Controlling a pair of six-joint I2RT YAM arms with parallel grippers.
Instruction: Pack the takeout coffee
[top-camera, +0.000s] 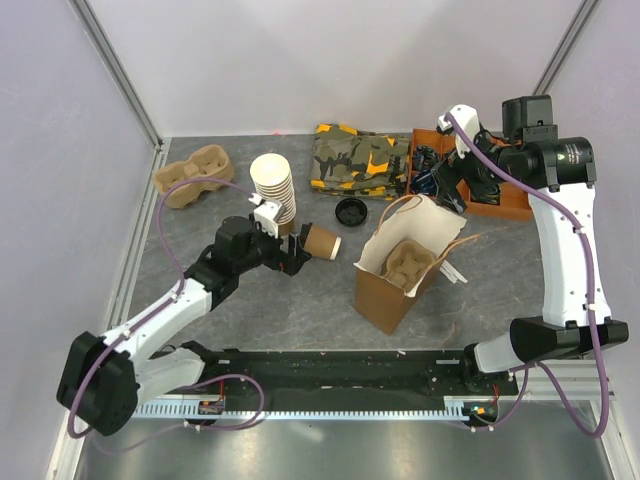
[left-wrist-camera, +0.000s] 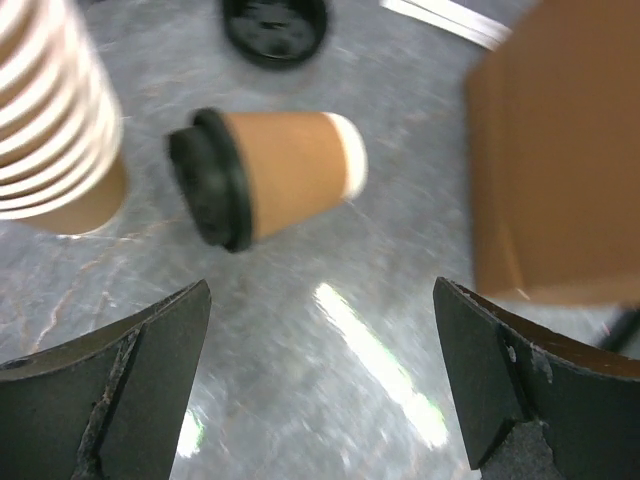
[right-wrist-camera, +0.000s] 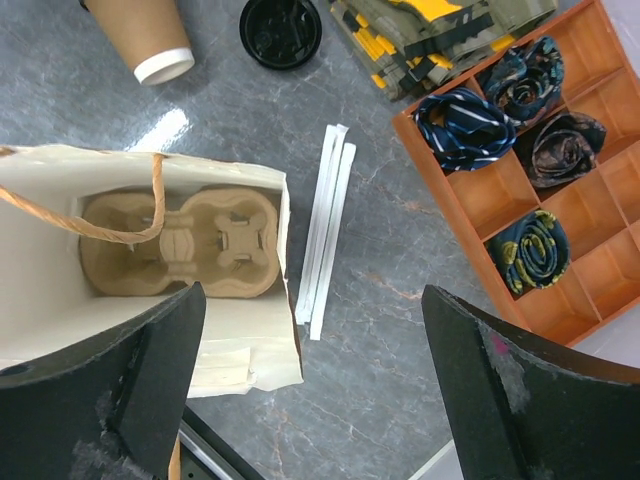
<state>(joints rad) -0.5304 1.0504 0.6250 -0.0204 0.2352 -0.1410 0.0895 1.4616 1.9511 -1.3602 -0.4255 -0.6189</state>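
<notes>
- Nearest the top camera is the right arm's raised forearm. Out ahead, the left gripper (top-camera: 292, 252) is low over the table (top-camera: 260, 320).
- It points at the coffee (top-camera: 322, 242), which lies on its side. The lid end is just ahead of the fingertips and the base end points away.
- Just beyond this gripper, to its left, stands a cup stack (top-camera: 273, 185). A loose lid (top-camera: 350, 211) lies farther out past the coffee.
- The right gripper (top-camera: 452, 190) hangs high, with the bag (top-camera: 385, 295) below on its left and the tray (top-camera: 500, 212) on its right. It is well apart from the coffee.
- Left wrist view: the left fingers (left-wrist-camera: 130, 390) are spread wide, released, with nothing between them. The coffee lies ahead and a little left, its black lid towards the stack. The bag wall is ahead on the right.
- Right wrist view: the right fingers (right-wrist-camera: 520, 390) are spread wide and hold nothing.
- Below them and to the left, the bag is open with a carrier (right-wrist-camera: 180, 245) inside. Straws (right-wrist-camera: 325, 230) lie directly below the gap, and rolled cloths (right-wrist-camera: 465, 125) sit in the tray on the right.
- The coffee's base shows ahead on the left, beyond the bag.
</notes>
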